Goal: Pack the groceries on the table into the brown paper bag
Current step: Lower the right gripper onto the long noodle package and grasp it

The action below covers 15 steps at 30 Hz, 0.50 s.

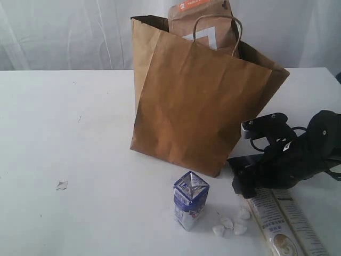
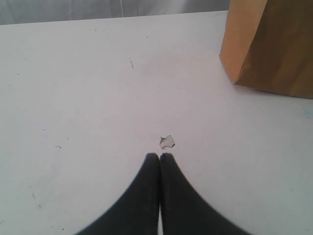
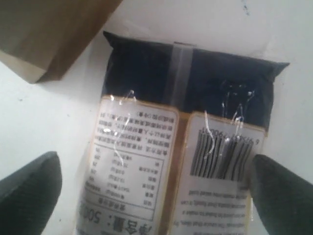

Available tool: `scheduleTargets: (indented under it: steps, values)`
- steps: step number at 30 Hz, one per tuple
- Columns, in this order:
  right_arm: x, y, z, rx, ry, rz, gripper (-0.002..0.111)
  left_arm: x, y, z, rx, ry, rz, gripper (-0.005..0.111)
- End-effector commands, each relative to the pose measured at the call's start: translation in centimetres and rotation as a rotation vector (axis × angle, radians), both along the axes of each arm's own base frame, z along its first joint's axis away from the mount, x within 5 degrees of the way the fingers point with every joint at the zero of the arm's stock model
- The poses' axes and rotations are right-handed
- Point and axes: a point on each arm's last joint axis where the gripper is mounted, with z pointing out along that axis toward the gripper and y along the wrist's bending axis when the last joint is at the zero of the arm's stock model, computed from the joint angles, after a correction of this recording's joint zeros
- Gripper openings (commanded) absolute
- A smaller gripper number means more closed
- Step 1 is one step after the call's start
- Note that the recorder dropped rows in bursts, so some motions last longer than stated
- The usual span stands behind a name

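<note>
The brown paper bag (image 1: 202, 101) stands upright mid-table, and the kraft pouch with orange strip (image 1: 198, 20) sticks out of its top. In front of it stands the small blue-white carton (image 1: 190, 201). The long printed packet (image 1: 286, 224) lies flat at the front right. My right gripper (image 1: 245, 184) hovers open over its dark end, one finger (image 3: 32, 191) on each side of the packet (image 3: 166, 142). My left gripper (image 2: 160, 156) is shut and empty above bare table (image 2: 88, 98); the exterior view does not show it. No jars or bottle show.
A small torn scrap (image 2: 167, 142) lies just past the left fingertips, also seen far left (image 1: 62, 185). Several white crumbs (image 1: 232, 224) sit between carton and packet. The bag's corner (image 3: 49, 34) is close to the right gripper. White curtains hang behind.
</note>
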Motion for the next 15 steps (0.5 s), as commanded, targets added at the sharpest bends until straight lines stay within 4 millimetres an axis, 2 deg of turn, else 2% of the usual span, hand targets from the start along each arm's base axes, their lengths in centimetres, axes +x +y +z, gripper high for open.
scheduleTargets:
  steps: [1,4,7,10,13,14,15]
  values:
    - [0.1,0.1,0.0,0.004,-0.002,-0.003,0.096,0.0,-0.1,-0.1,-0.017,0.007,-0.005,0.000]
    - [0.0,0.1,-0.1,0.002,0.010,0.001,0.096,0.0,-0.1,-0.1,-0.017,0.007,-0.005,0.000]
    - [-0.1,0.1,-0.1,0.001,0.023,0.004,0.090,0.0,-0.1,-0.1,-0.017,0.007,-0.005,0.000]
    - [-0.3,0.1,-0.2,0.000,0.045,0.010,0.072,0.0,-0.1,-0.1,-0.017,0.007,-0.005,0.000]
    - [-0.8,0.2,-0.3,-0.001,0.094,0.020,0.044,0.0,-0.1,-0.1,-0.017,0.007,-0.005,0.000]
    - [-0.9,0.2,-0.4,-0.003,0.113,0.025,0.031,0.0,-0.1,-0.1,-0.017,0.007,-0.005,0.000]
    - [-1.1,0.2,-0.4,-0.003,0.130,0.029,0.022,0.0,-0.1,-0.1,-0.017,0.007,-0.005,0.000]
